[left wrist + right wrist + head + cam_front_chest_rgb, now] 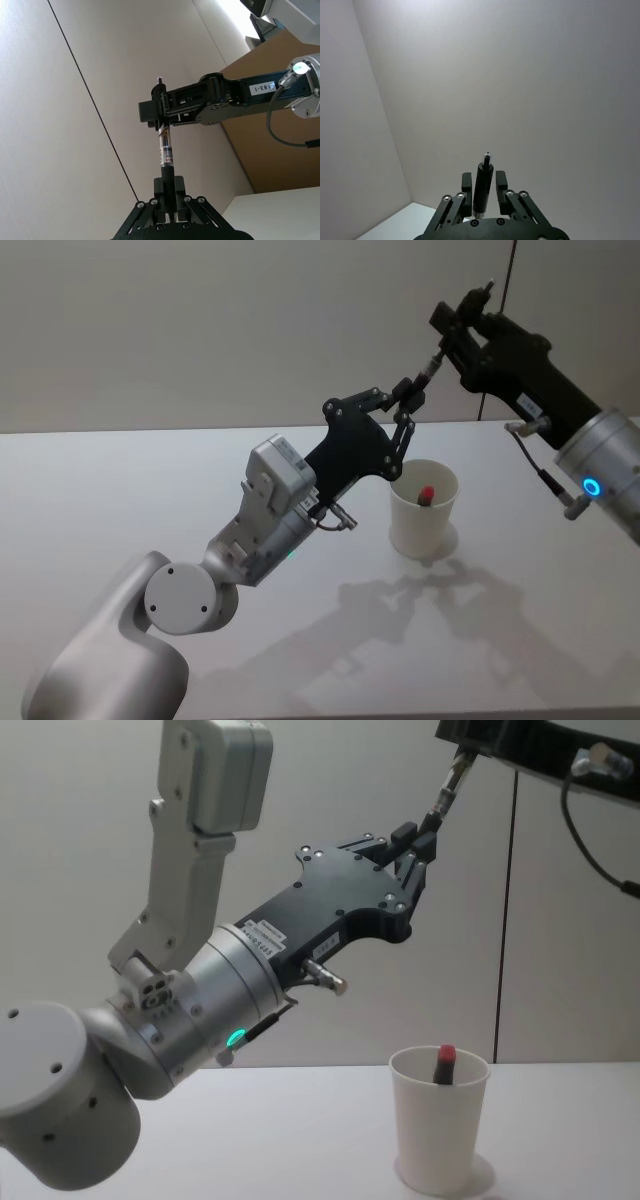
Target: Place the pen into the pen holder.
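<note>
The left gripper point(408, 398) pinches the lower end of the pen point(165, 150), above the cup point(424, 508). The right gripper point(462, 325) is closing on the pen's upper end, higher and right of the cup. The left should let go first; then the right lowers the pen upright into the cup, beside the red-capped marker point(444, 1064).
</note>
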